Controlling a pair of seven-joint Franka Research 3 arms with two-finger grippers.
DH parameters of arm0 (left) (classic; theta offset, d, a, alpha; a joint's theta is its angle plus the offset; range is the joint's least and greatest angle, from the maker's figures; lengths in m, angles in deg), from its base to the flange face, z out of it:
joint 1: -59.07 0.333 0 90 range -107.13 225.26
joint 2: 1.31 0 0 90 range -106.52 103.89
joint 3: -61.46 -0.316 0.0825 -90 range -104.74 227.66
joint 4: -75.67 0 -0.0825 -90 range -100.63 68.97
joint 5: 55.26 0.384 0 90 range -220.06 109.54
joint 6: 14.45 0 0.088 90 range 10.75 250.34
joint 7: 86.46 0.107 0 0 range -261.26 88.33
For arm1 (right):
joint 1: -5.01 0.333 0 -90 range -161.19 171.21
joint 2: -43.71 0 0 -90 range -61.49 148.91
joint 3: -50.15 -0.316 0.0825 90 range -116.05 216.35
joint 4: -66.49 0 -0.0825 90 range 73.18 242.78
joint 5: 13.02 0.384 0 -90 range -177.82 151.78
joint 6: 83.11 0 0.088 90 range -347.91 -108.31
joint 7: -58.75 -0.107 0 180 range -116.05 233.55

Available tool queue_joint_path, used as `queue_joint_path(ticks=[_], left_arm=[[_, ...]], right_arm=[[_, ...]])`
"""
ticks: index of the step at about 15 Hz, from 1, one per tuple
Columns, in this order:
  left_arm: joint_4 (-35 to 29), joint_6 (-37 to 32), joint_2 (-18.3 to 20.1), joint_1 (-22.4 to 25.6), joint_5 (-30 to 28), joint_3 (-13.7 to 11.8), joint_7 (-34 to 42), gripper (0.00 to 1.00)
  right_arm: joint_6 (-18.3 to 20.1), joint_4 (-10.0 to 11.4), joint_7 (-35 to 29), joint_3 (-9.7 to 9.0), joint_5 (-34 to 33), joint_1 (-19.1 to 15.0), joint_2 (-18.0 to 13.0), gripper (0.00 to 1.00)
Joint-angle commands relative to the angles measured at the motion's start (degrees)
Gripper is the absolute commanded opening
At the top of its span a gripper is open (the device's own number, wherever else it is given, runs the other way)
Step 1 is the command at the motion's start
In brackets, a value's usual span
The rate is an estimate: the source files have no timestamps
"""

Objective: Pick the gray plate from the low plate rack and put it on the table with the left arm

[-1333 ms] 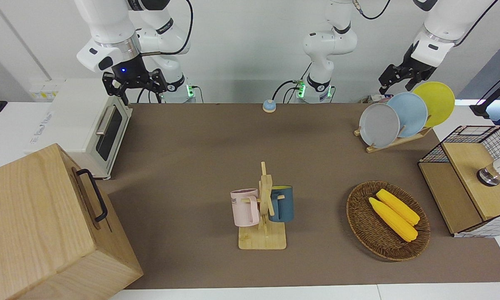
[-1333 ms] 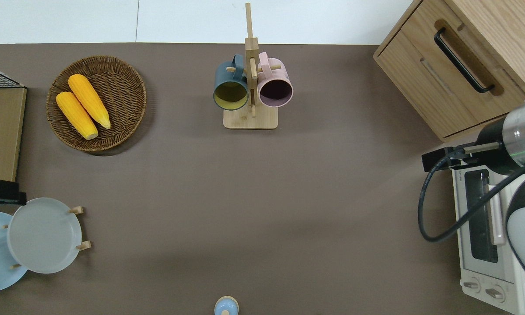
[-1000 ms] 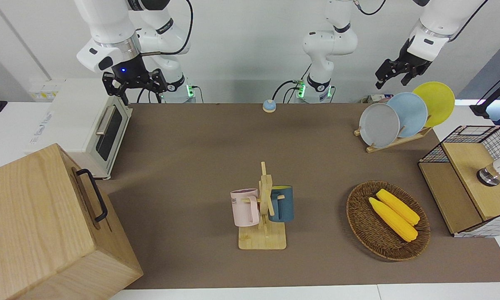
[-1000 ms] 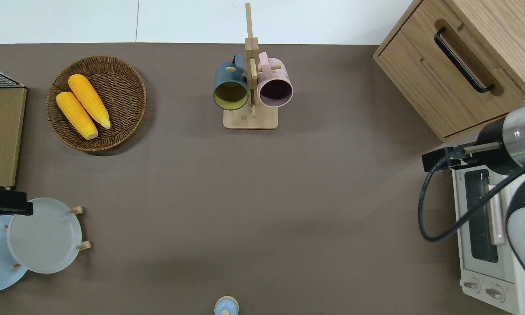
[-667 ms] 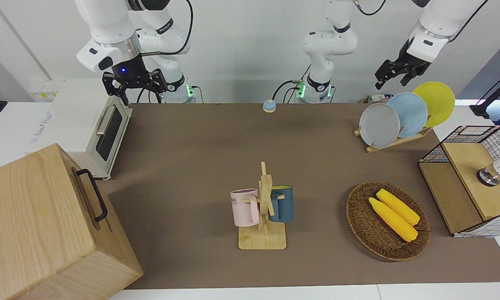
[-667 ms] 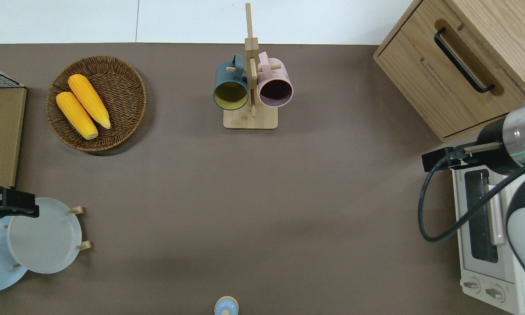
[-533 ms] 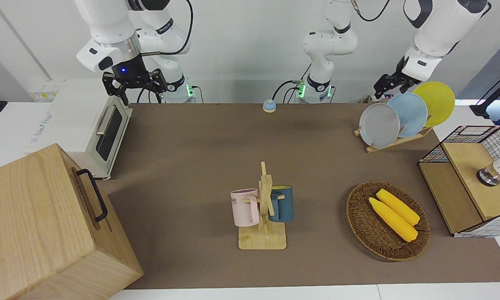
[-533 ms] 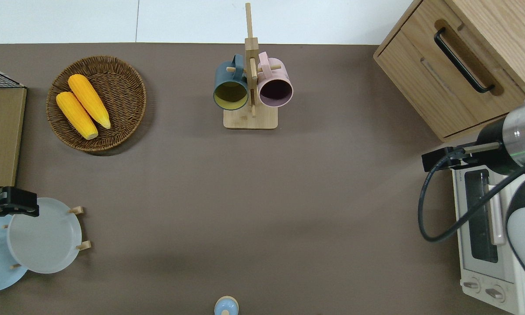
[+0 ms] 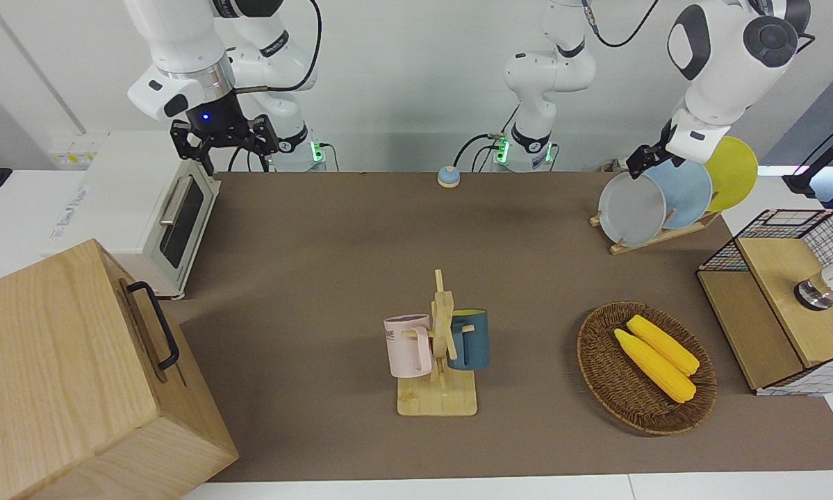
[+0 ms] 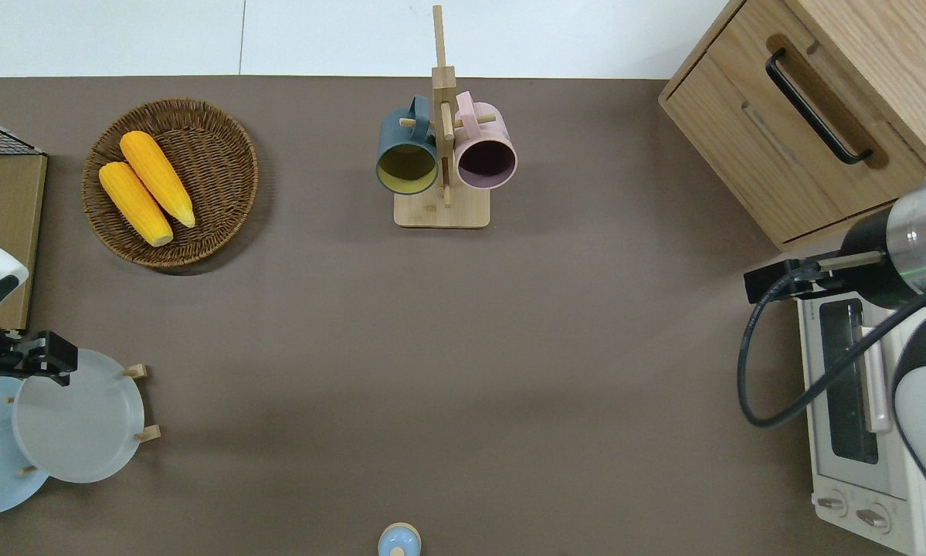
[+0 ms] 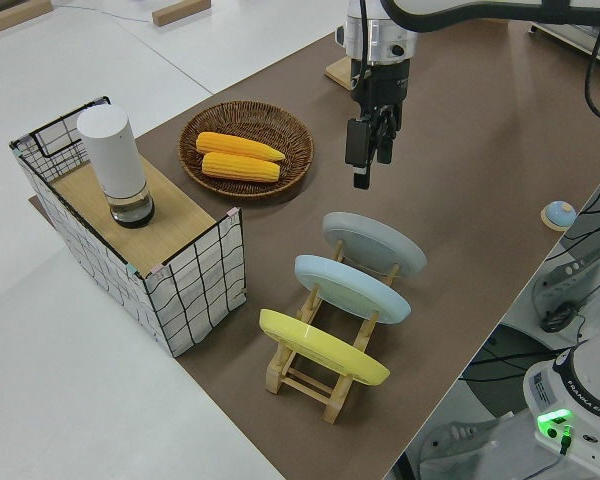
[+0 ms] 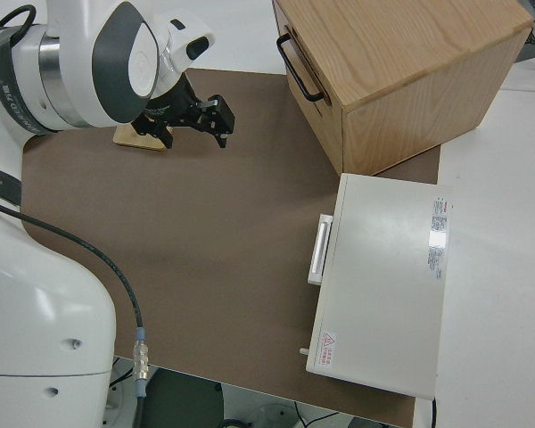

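Observation:
The gray plate (image 9: 631, 208) leans in the slot of the low plate rack (image 9: 656, 239) nearest the table's middle; it also shows in the overhead view (image 10: 76, 417) and the left side view (image 11: 375, 245). My left gripper (image 9: 642, 161) hangs open, fingers pointing down, just above the plate's upper rim without touching it. In the overhead view the gripper (image 10: 34, 359) is over that rim, and in the left side view (image 11: 365, 165) it is clear of the plate. My right gripper (image 9: 225, 139) is parked, open and empty. The brown table (image 9: 319, 243) is bare in the middle.
A light blue plate (image 9: 683, 191) and a yellow plate (image 9: 732, 170) stand in the same rack. A wicker basket (image 9: 597, 368) with two corn cobs, a mug stand (image 9: 440, 347), a wire basket (image 9: 777, 278), a toaster oven (image 9: 173, 222) and a wooden cabinet (image 9: 62, 375) stand around.
My left gripper has come down from above the plates toward the gray plate's upper rim and shifted toward the table's middle. The right arm and the plates have not moved.

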Motion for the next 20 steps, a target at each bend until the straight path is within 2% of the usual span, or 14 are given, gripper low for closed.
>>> queue_joint_path(ticks=[1,8,9,10,13,16,17,20], left_arm=[[-3.9,3.0,0.0,0.8,1.2,-0.6,5.1,0.99],[-5.8,2.2,-2.0,0.8,3.3,-2.3,6.5,0.99],[-5.8,2.1,-2.1,0.8,3.9,-3.0,6.6,0.94],[-5.7,2.2,-2.1,0.7,4.0,-3.7,6.8,0.82],[-5.7,2.1,-2.2,0.7,3.9,-4.1,6.8,0.38],[-5.7,2.1,-2.4,0.7,3.6,-4.2,6.9,0.05],[-5.7,2.1,-2.4,0.8,3.5,-4.2,6.9,0.0],[-5.6,2.1,-2.4,0.8,3.3,-4.2,6.9,0.0]], right_arm=[[0.8,-0.5,-0.7,-0.98,-0.1,-1.1,-0.2,0.983],[0.7,-0.5,-0.7,-0.98,-0.1,-1.1,-0.2,0.983],[0.8,-0.5,-0.7,-0.98,-0.1,-1.1,-0.2,0.983],[0.8,-0.5,-0.7,-0.98,-0.1,-1.1,-0.2,0.983],[0.8,-0.5,-0.7,-0.98,-0.1,-1.1,-0.1,0.983],[0.8,-0.5,-0.7,-0.98,-0.1,-1.1,-0.1,0.983],[0.8,-0.5,-0.7,-0.98,-0.1,-1.1,-0.2,0.983],[0.8,-0.5,-0.7,-0.98,-0.1,-1.1,-0.2,0.983]])
